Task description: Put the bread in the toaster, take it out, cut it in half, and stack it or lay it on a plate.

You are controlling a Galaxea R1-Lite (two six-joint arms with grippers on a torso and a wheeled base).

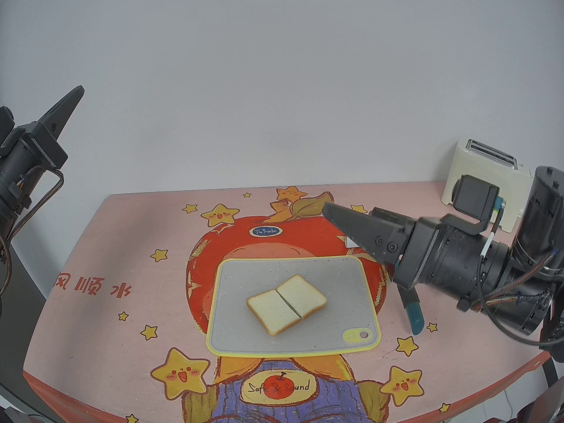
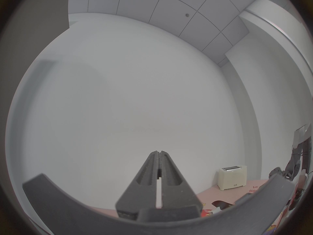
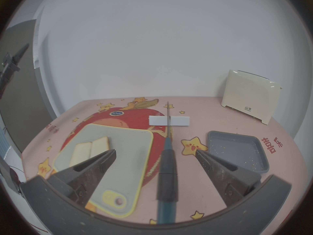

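Note:
Two bread halves (image 1: pixel 286 303) lie side by side on the grey, yellow-rimmed cutting board (image 1: pixel 346 277) at the table's middle; in the right wrist view the bread halves (image 3: pixel 90 149) rest on the board (image 3: pixel 133 154). My right gripper (image 1: pixel 352 230) hovers to the right of the board, pointing left, open (image 3: pixel 155 152) with nothing held. Below it the knife (image 3: pixel 167 177), dark-handled with a teal end (image 1: pixel 416 318), lies on the table. The cream toaster (image 1: pixel 487 174) stands at the back right. A grey tray (image 3: pixel 238 150) sits in front of the toaster (image 3: pixel 251 95). My left gripper (image 1: pixel 70 101) is raised at the far left, shut (image 2: pixel 159 155) and empty.
A small white strip (image 3: pixel 169 120) lies on the table by the knife's tip. The pink printed table (image 1: pixel 135 248) has free room left of the board. A plain wall stands behind the table.

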